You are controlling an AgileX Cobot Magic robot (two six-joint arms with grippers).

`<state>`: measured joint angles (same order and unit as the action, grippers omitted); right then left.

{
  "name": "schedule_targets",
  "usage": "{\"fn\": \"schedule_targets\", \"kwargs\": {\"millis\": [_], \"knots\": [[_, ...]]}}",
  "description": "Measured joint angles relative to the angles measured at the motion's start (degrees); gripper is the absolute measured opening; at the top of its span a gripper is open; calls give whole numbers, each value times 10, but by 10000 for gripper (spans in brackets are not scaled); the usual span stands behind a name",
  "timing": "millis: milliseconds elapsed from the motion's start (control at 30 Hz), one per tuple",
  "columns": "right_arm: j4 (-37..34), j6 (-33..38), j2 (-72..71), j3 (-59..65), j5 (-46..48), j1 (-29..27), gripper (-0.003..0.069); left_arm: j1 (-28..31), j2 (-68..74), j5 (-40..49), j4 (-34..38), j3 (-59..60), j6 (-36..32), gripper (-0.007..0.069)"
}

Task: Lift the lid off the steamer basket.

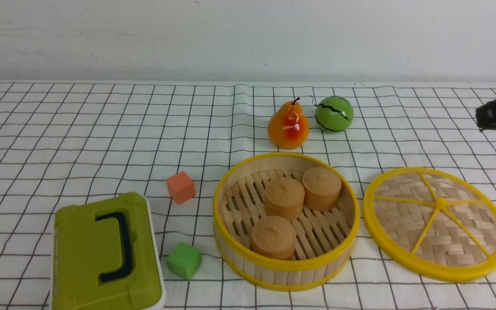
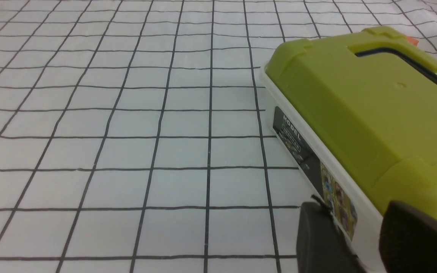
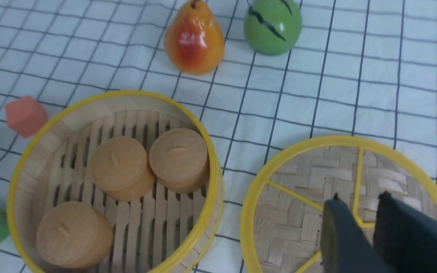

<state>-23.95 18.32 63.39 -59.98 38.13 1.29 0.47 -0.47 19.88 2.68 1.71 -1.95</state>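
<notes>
The steamer basket stands uncovered on the checked cloth, front centre, with three tan round buns on its slatted floor. It also shows in the right wrist view. The lid lies flat on the cloth just right of the basket, apart from it, and shows in the right wrist view. My right gripper hangs raised at the far right edge. In its wrist view it is open and empty above the lid's centre knob. My left gripper is open and empty beside the green box.
An olive-green box with a dark handle stands front left, close to my left gripper. An orange cube and a green cube lie left of the basket. A pear and a green ball stand behind it.
</notes>
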Motion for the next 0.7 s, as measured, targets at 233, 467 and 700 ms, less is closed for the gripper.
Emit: {"fn": "schedule_targets", "kwargs": {"millis": [233, 467, 700], "knots": [[-12, 21, -185, 88, -12, 0, -17, 0, 0, 0, 0, 0, 0, 239], [-14, 23, -293, 128, -7, 0, -23, 0, 0, 0, 0, 0, 0, 239], [-14, 24, -335, 131, 50, 0, -19, 0, 0, 0, 0, 0, 0, 239]]}}
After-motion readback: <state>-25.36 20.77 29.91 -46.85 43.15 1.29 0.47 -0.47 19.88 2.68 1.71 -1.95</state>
